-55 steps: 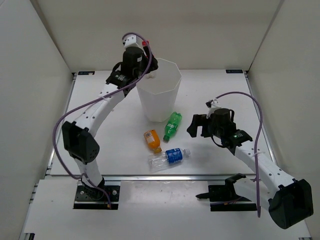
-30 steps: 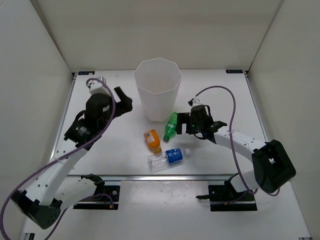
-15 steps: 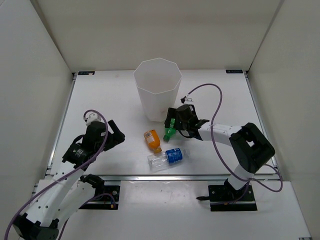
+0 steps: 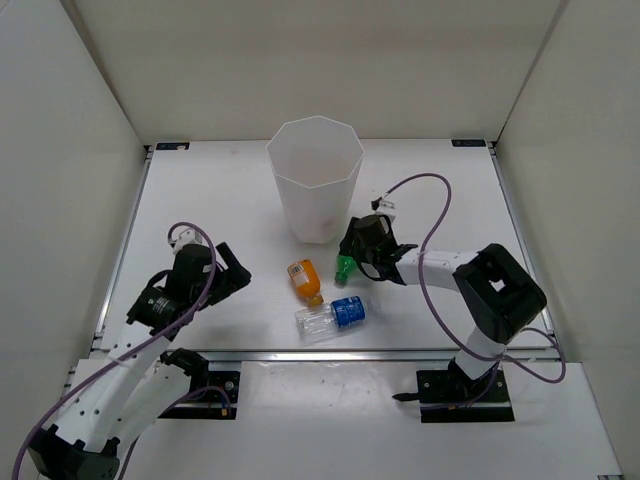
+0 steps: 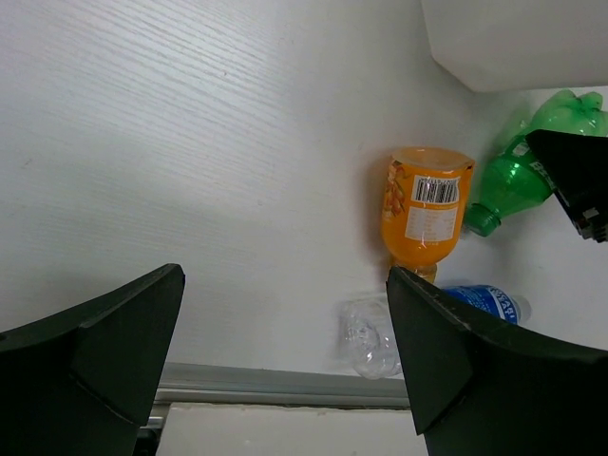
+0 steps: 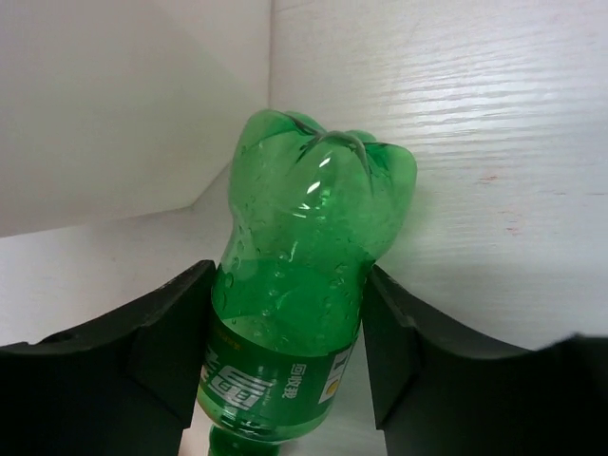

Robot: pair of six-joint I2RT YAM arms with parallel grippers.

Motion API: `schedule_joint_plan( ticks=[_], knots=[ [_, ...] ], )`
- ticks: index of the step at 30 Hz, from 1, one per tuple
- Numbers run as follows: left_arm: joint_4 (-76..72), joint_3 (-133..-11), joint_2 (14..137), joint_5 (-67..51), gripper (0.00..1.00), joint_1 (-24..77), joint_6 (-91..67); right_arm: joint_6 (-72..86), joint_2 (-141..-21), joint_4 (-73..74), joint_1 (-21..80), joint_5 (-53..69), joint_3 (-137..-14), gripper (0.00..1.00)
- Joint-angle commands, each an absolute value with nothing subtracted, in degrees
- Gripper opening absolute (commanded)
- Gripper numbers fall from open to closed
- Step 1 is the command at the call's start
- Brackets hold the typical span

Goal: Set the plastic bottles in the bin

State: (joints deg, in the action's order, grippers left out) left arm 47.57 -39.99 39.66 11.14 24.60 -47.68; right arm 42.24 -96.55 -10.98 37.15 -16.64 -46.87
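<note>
The white faceted bin (image 4: 313, 175) stands upright at the back middle of the table. Just in front of its base lies a green bottle (image 6: 304, 285), and my right gripper (image 6: 290, 332) is shut on it, one finger pressed on each side of the label. From above, the right gripper (image 4: 358, 242) hides most of the green bottle (image 4: 343, 265). An orange bottle (image 4: 305, 279) and a clear bottle with a blue label (image 4: 333, 315) lie on their sides nearer the front. My left gripper (image 5: 285, 285) hangs open and empty at the near left, facing the orange bottle (image 5: 425, 209).
The bin's wall (image 6: 123, 114) is close on the left of the green bottle. A metal rail (image 5: 285, 385) runs along the table's front edge, just beyond the clear bottle (image 5: 372, 337). White walls close in the table's sides and back.
The right gripper moved left to the green bottle and closed on it. The left arm drew back from the bin to the near left, and has stayed open.
</note>
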Motion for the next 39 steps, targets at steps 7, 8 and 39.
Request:
schedule_joint_plan(
  ticks=[7,8,39],
  knots=[
    [45.53,-39.20,41.65,9.50,0.99,21.62,-45.18,23.58,-75.16,-9.85,26.56,-19.08,-48.06,0.00],
    [44.22,-38.59,42.70,8.80,0.99,21.80,-45.09,20.60,-72.80,-8.89,25.15,-18.46,-50.77,0.00],
    [24.62,-44.20,67.13,6.59,0.98,34.88,-45.00,-0.54,-86.16,-6.79,32.97,-2.46,-85.81,0.99]
  ],
)
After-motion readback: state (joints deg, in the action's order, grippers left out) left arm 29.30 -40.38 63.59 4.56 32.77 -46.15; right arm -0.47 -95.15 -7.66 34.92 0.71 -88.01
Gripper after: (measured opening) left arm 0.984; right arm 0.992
